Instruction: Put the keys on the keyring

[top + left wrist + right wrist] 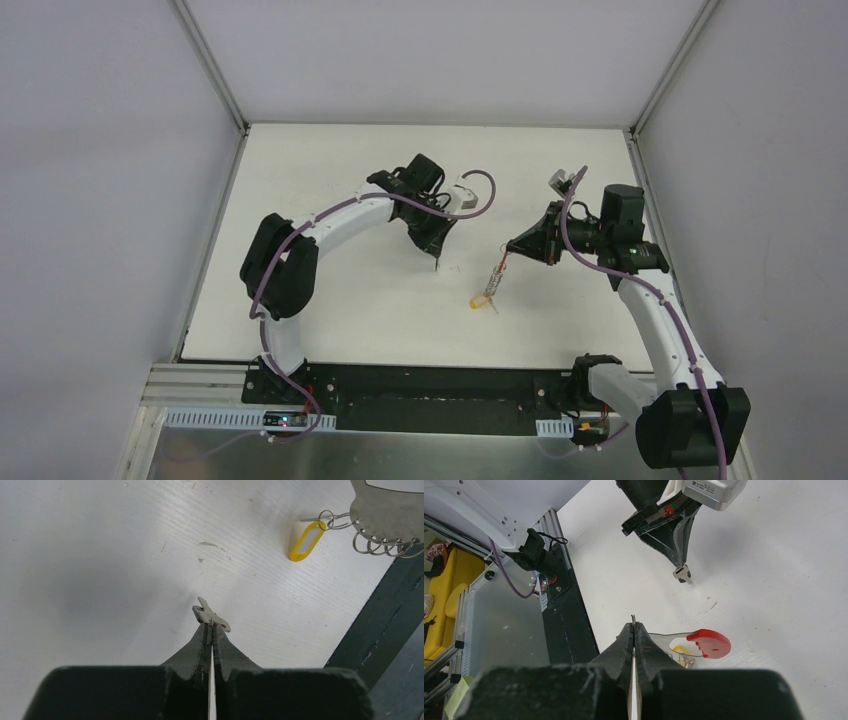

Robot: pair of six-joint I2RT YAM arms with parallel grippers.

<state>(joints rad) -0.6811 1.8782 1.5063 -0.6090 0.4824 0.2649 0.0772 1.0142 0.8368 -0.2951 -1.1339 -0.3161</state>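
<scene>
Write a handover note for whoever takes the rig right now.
Left pincer: shut on one loose silver key, held over the table.
Right pincer: shut on the red-and-grey strap. Its silver rings and yellow tag hang below, to the right of the key.
Done: both pieces are gripped, apart from each other.
Left: the key is on no ring yet. The next step is likely to bring the two together and thread it.

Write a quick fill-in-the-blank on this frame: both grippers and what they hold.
The left gripper is shut on one small silver ____. The tag next to the rings is coloured ____. The right gripper is shut on a strap with a ____ end.
Missing words: key; yellow; red.
</scene>
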